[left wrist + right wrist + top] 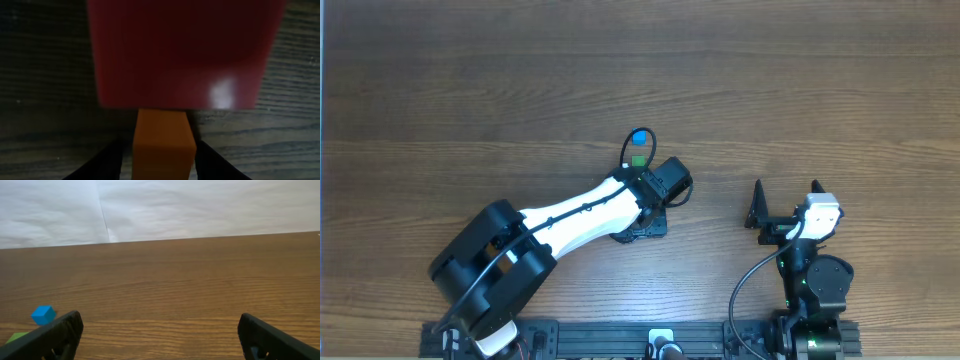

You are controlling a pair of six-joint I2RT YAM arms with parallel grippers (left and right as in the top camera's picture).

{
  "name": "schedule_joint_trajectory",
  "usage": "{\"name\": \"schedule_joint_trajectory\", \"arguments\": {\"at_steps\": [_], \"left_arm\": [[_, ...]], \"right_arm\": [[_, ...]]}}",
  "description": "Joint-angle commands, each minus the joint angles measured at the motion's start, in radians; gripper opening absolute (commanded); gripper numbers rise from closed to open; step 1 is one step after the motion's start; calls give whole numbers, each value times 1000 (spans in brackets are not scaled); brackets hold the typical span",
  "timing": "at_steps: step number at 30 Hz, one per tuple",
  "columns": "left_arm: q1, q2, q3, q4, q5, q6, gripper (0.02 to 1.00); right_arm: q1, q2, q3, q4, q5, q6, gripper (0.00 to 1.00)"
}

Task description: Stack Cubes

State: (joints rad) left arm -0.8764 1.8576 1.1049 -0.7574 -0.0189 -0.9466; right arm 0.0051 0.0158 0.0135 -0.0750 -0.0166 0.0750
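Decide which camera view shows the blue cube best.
The right wrist view: the blue cube sits clear on the table, showing its top and sides. The top view gives just its top face, close to the left arm's wrist. The left wrist view faces a red cube and an orange cube instead.

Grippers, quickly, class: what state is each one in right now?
Left gripper: closed on a small orange cube.
Right gripper: open, holding nothing.
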Motion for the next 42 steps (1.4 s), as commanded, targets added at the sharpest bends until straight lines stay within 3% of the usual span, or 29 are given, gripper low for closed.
{"name": "schedule_joint_trajectory", "arguments": {"at_steps": [1, 15, 30, 42], "left_arm": [[5, 11, -8, 3, -17, -8, 478], [5, 11, -8, 3, -35, -13, 443], [5, 11, -8, 3, -35, -12, 200], [4, -62, 3, -30, -31, -12, 77]], "right_arm": [[-5, -10, -8, 1, 4, -2, 993], [-5, -10, -8, 1, 4, -2, 993], [-5, -10, -8, 0, 4, -2, 993], [-5, -10, -8, 1, 4, -2, 993]]}}
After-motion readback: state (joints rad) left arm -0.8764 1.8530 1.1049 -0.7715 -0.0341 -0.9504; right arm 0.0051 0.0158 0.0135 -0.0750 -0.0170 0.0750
